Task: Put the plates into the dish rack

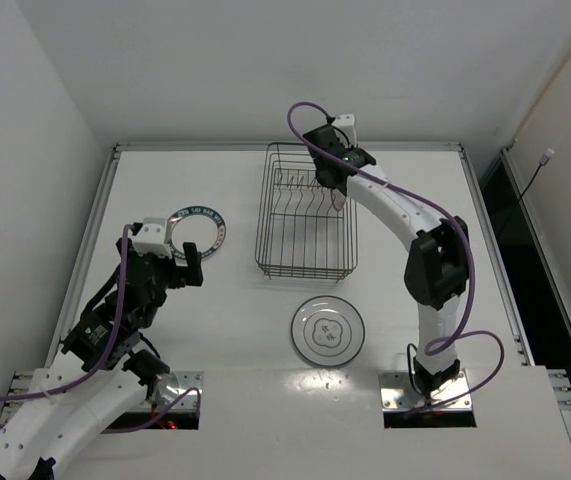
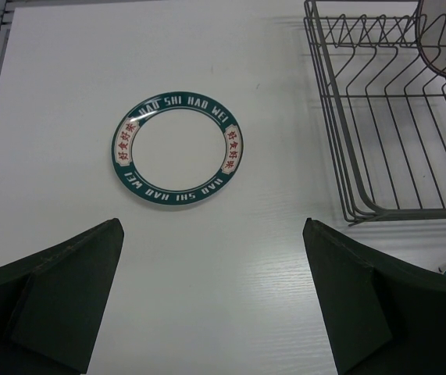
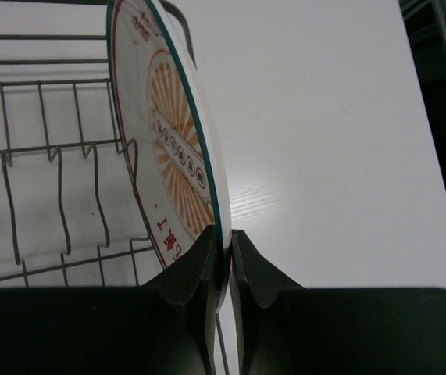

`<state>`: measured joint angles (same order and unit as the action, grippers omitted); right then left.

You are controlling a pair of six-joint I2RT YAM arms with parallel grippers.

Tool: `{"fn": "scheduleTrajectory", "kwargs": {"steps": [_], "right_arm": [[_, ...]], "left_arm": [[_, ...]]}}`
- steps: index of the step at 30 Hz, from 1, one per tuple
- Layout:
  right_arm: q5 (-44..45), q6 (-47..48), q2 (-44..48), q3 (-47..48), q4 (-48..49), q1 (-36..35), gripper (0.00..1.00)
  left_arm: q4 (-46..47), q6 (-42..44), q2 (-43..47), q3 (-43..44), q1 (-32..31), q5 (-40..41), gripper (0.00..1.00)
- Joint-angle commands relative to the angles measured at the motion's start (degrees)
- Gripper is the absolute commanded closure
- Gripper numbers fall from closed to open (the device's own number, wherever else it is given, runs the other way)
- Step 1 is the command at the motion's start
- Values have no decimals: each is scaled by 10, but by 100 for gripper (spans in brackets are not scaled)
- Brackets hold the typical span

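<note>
The right hand [image 3: 224,238] pinches sunburst plate [image 3: 176,148] (at dish rack [image 1: 263,210]).

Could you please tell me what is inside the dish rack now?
Only the orange sunburst plate, on edge in the right gripper, at the dish rack's far end; other prongs stand bare. Its lower rim is hidden.

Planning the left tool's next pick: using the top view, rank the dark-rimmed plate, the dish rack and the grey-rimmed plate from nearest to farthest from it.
From the left tool:
1. dark-rimmed plate, just ahead of it on the left side.
2. dish rack, to its right, mid-table.
3. grey-rimmed plate, farther right, toward the near edge.
</note>
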<state>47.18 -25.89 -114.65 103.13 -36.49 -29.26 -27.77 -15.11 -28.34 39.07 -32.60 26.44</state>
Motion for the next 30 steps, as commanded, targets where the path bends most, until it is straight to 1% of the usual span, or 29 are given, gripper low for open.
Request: {"fn": "scheduleTrajectory", "kwargs": {"steps": [1, 2, 3, 4, 6, 10, 12, 13, 14, 15, 16, 17, 18, 19, 20, 21, 22, 23, 24, 25, 27, 28, 30], "right_arm": [[-51, -5, 10, 13, -21, -11, 91], [-60, -5, 17, 13, -21, -11, 88], [-79, -5, 17, 8, -21, -11, 83], [-87, -5, 23, 8, -21, -11, 80], [-109, -5, 29, 8, -21, -11, 78], [-117, -5, 41, 2, -38, -11, 71], [-106, -10, 64, 2, -52, -11, 68], [-106, -10, 80, -3, -52, -11, 63], [-108, -15, 100, -29, -52, -11, 60], [-130, -15, 157, -49, -46, -11, 57], [-160, -15, 192, -96, -39, -11, 54], [-252, -15, 272, -158, -20, -5, 42], [-253, -15, 316, -193, -7, -5, 42], [-278, -28, 317, -230, 4, -5, 37], [-325, -48, 405, -267, 25, 1, 31], [-346, -55, 446, -303, 34, 6, 28], [-377, -64, 483, -367, 34, 6, 28], [-387, -81, 549, -398, 34, 6, 25], [-400, -119, 576, -430, 27, 11, 25], [-424, -142, 600, -495, 19, 17, 25], [-447, -200, 643, -561, 6, 24, 25], [-457, -217, 679, -629, 6, 32, 25], [-483, -252, 711, -696, 14, 40, 25]], "left_arm": [[11, -2, 0, 13, -5, 5, 0], [11, -2, 0, 13, -5, 5, 0], [11, -2, 0, 13, -5, 5, 0], [11, -2, 0, 13, -5, 5, 0], [11, -2, 0, 13, -5, 5, 0], [11, -2, 6, 13, -5, 5, 0], [11, -2, 6, 13, -5, 5, 0], [11, -2, 6, 13, -5, 5, 0], [11, -2, 11, 13, -5, 5, 0], [11, -2, 11, 13, -5, 5, 0], [11, -2, 11, 13, -5, 5, 0], [11, -2, 11, 13, -5, 5, 0], [11, -2, 16, 13, -5, 5, 0], [11, -2, 16, 13, -5, 5, 0], [11, -2, 16, 13, -5, 5, 0], [11, -2, 16, 13, -5, 5, 0], [11, -2, 16, 13, -5, 5, 0], [11, -2, 16, 13, -5, 5, 0], [11, -2, 16, 13, -5, -1, 0], [11, -2, 16, 13, -5, -1, 0], [11, -2, 16, 13, -5, -1, 0], [11, -2, 16, 13, -5, -1, 0], [11, -2, 16, 13, -5, -1, 0]]}}
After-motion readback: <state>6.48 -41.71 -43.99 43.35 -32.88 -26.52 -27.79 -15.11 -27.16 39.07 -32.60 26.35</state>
